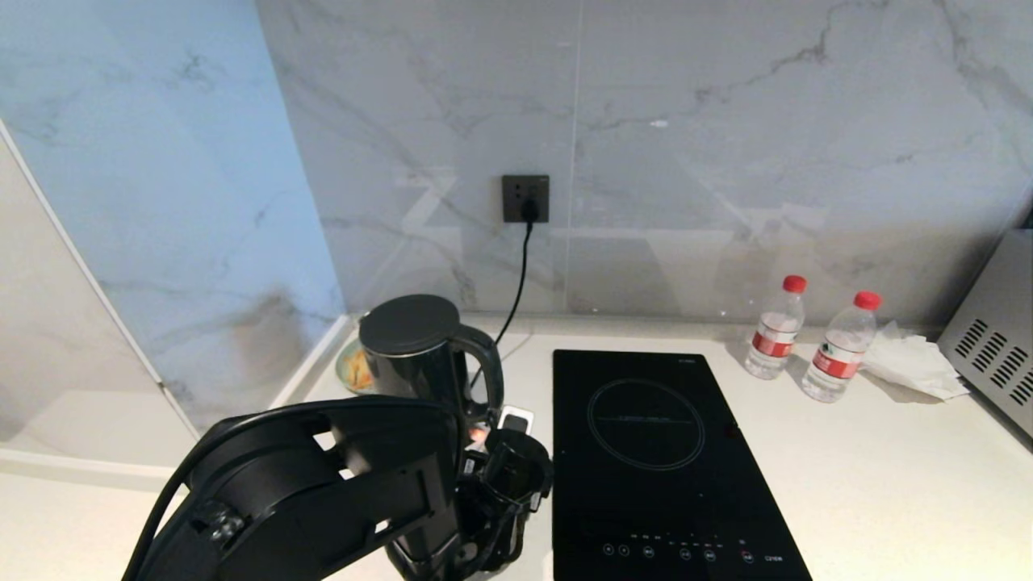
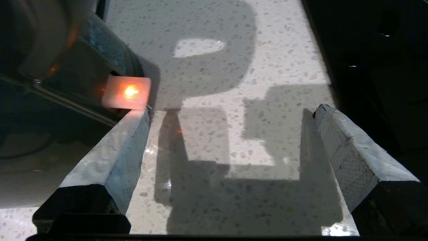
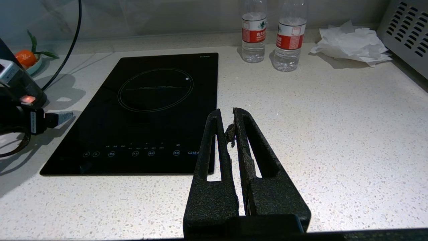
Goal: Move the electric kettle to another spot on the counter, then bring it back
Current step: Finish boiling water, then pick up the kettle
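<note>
So my left gripper (image 2: pixel 230 110) hangs wide open, empty, beside the electric kettle (image 1: pixel 420 355) on the bench (image 1: pixel 888 468); I cannot tell which leg remains.

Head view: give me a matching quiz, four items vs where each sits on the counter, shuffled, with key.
Items:
1. glossy black cylindrical electric kettle
2. flat black glass induction hob
3. two clear red-capped water bottles
4. crumpled white paper tissue

Places:
A. far right, beside the grey vented appliance
B. middle of the white speckled counter
C. left of the hob, behind the open left gripper
D. between hob and tissue, near the wall

Pairs: 1-C, 2-B, 3-D, 4-A
</note>
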### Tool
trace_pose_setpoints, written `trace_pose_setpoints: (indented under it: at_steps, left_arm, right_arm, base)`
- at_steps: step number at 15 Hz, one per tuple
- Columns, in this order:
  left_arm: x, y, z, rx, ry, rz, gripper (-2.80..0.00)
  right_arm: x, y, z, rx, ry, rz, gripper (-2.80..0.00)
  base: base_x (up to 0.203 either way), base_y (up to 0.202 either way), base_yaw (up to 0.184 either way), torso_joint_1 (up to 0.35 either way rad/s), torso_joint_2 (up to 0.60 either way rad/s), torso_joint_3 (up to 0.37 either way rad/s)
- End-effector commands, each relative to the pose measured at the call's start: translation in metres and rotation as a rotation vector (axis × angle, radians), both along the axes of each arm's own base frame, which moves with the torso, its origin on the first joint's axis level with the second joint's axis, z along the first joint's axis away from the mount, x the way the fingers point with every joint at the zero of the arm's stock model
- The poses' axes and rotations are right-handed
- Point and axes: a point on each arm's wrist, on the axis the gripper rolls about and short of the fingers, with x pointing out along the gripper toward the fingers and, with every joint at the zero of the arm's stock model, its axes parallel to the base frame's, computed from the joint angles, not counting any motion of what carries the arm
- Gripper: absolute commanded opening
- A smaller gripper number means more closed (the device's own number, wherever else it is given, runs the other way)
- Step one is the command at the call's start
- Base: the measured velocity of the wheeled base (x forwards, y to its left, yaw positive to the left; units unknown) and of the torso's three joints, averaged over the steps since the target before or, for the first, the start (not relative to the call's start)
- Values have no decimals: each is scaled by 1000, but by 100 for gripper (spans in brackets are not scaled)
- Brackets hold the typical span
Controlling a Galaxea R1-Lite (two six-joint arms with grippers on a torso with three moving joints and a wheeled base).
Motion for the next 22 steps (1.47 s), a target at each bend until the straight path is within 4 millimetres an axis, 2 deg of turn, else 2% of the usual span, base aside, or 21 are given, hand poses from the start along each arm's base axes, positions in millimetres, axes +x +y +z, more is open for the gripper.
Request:
trace_pose_setpoints:
  at_steps: [1, 8, 14, 19, 22]
  left_arm:
    - [0, -2, 1, -8, -8, 1, 0]
    - [6, -5, 10, -46, -36, 13, 0]
    - [3, -3, 5, -29, -21, 14, 0]
    - [-9, 7, -4, 6, 27, 8, 0]
    - [-18, 8, 1, -58, -25, -1, 0]
  right_arm:
    - [0, 0, 0, 0, -1, 0, -280]
    - [0, 0, 0, 0, 0, 0, -280]
    - [0, 0, 0, 0, 0, 0, -280]
    - [0, 0, 0, 0, 0, 0, -280]
    - [0, 0, 0, 0, 0, 0, -280]
  base:
    - [0, 0, 0, 0, 0, 0]
    - [0, 0, 0, 0, 0, 0]
    - [0, 0, 0, 0, 0, 0]
    - [0, 0, 0, 0, 0, 0]
    - [0, 0, 0, 0, 0, 0]
